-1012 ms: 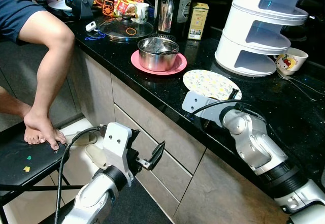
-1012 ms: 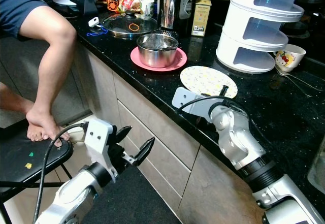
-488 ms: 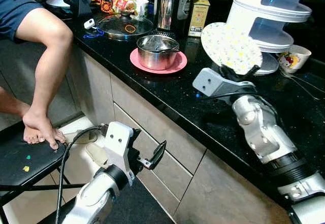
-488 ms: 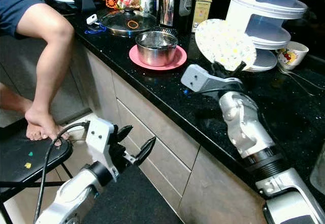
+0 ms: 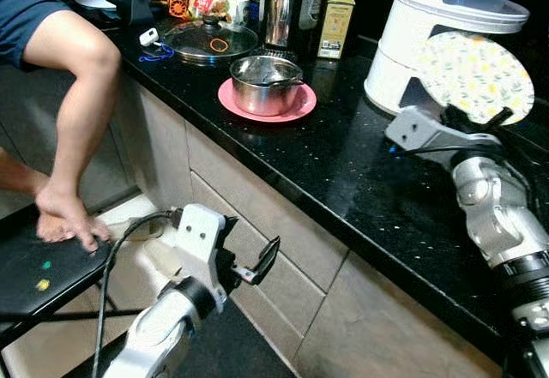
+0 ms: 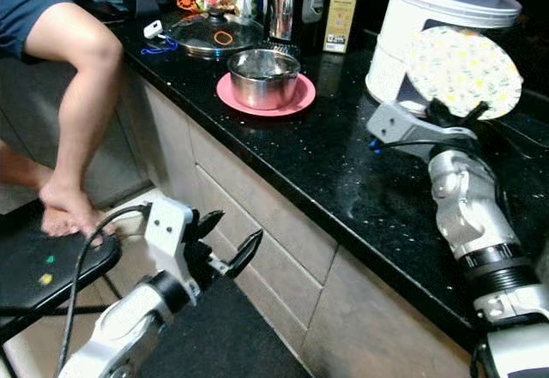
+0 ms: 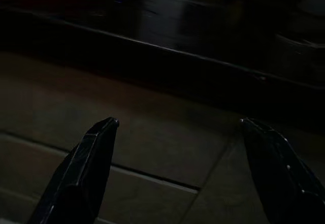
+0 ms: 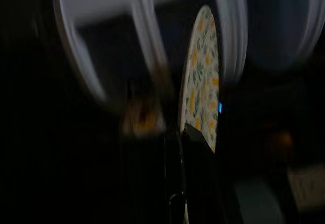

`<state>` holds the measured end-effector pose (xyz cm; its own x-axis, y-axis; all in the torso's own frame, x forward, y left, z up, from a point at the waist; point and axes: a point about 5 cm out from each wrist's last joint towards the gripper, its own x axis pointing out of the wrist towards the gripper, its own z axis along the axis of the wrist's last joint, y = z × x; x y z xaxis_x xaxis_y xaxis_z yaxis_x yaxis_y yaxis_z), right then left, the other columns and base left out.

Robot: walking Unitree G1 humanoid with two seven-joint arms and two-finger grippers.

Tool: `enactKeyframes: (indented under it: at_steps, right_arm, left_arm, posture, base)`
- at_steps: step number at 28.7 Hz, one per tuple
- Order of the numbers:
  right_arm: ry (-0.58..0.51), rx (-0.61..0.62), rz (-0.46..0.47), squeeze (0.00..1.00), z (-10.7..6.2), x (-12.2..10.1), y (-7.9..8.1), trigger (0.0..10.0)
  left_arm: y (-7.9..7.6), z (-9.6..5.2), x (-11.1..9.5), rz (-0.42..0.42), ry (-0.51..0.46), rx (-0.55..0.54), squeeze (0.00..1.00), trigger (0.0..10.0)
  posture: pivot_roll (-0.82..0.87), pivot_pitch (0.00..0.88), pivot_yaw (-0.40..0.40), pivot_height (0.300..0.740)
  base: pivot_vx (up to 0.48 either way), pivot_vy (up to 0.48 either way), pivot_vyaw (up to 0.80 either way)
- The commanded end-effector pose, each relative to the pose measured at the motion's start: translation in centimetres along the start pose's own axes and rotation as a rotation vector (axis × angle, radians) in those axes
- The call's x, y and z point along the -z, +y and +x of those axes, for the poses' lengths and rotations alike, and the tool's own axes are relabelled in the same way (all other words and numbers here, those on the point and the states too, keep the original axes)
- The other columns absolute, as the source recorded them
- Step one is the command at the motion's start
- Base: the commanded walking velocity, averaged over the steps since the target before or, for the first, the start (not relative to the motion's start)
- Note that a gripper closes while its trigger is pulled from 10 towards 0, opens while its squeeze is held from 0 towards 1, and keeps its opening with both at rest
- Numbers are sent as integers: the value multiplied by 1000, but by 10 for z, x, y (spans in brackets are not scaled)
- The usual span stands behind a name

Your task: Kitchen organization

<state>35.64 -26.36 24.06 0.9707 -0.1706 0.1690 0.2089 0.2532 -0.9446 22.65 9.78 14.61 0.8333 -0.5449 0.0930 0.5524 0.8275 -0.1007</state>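
My right gripper [image 5: 500,121] is shut on the rim of a round white plate [image 5: 473,75] with a yellow and green flower pattern. The plate is held up on edge, tilted, in front of the lower shelves of a white tiered rack [image 5: 429,35] on the black counter [image 5: 343,168]. In the right wrist view the plate [image 8: 202,76] stands edge-on beyond my fingers, blurred, with the rack's white shelves behind it. My left gripper [image 5: 257,262] hangs open low in front of the cabinet drawers [image 5: 257,224], and its two black fingers [image 7: 81,168] stand wide apart with nothing between them.
A steel pot [image 5: 266,87] sits on a pink plate [image 5: 296,108]. Behind them are a glass lid [image 5: 206,42], a steel kettle [image 5: 287,5], a yellow box [image 5: 336,25] and snack bags. A person's bare leg [image 5: 77,95] rests on a black stool [image 5: 43,279] at the left.
My right arm has swung further right and up with the plate, from the middle of the counter to the front of the white rack. The left arm has stayed put.
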Motion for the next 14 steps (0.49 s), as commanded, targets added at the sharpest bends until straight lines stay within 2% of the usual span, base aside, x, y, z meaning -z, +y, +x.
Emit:
enactKeyframes:
  at_steps: [1, 11, 14]
  right_arm:
    - [43, 12, 4, 0, -1, 12, -3, 0]
    - [63, -21, 3, 0, 0, 17, 0, 0]
    - [47, -82, 9, 0, 0, 16, 5, 0]
  left_arm:
    - [-2, 1, 3, -4, 17, 18, 0, 10000]
    - [-2, 1, 3, -4, 17, 17, 0, 10000]
    - [-2, 1, 3, -5, 16, 16, 0, 10000]
  posture:
    - [75, 0, -68, 740]
    - [78, 0, -71, 740]
    - [75, 0, -72, 740]
  base:
    - [0, 0, -712]
    - [0, 0, -712]
    - [0, 0, -665]
